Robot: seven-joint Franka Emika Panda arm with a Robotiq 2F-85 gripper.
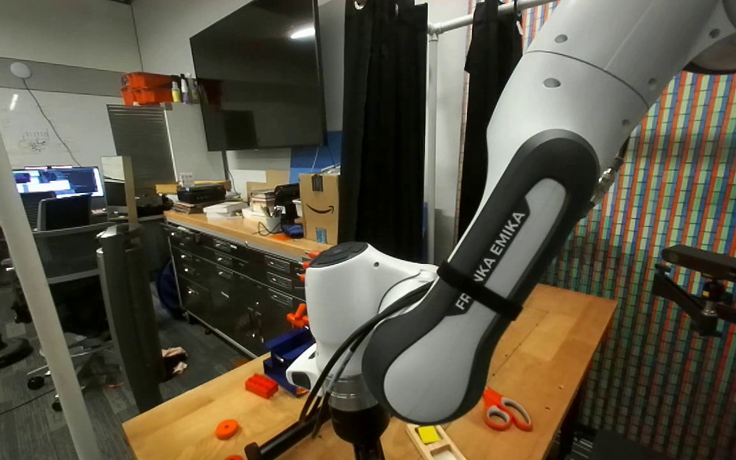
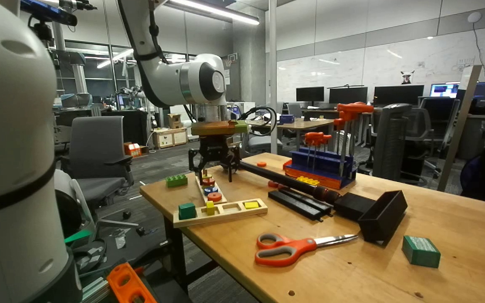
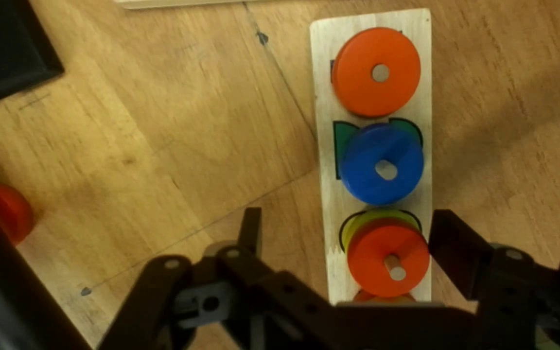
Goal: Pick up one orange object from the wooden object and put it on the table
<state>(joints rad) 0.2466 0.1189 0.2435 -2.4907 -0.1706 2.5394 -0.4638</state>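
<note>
The wooden object is a light peg board (image 3: 327, 194) on the wooden table (image 3: 212, 121); the board also shows in an exterior view (image 2: 223, 200). In the wrist view an orange ring (image 3: 372, 262) sits on a peg above a yellow-green piece. Another orange ring (image 3: 358, 87) is on the far peg, with a blue ring (image 3: 362, 170) between. My gripper (image 3: 345, 228) is open and empty above the board. Its right finger appears close to the nearer orange ring; whether they touch cannot be told. The gripper also shows in an exterior view (image 2: 215, 176).
A second wooden board (image 2: 230, 215) with blocks lies beside the peg board. A long black tube (image 2: 276, 177) lies near the gripper. Orange-handled scissors (image 2: 282, 252), a blue tool rack (image 2: 322, 160), a black tray (image 2: 381, 219) and a loose orange disc (image 1: 227, 429) are on the table.
</note>
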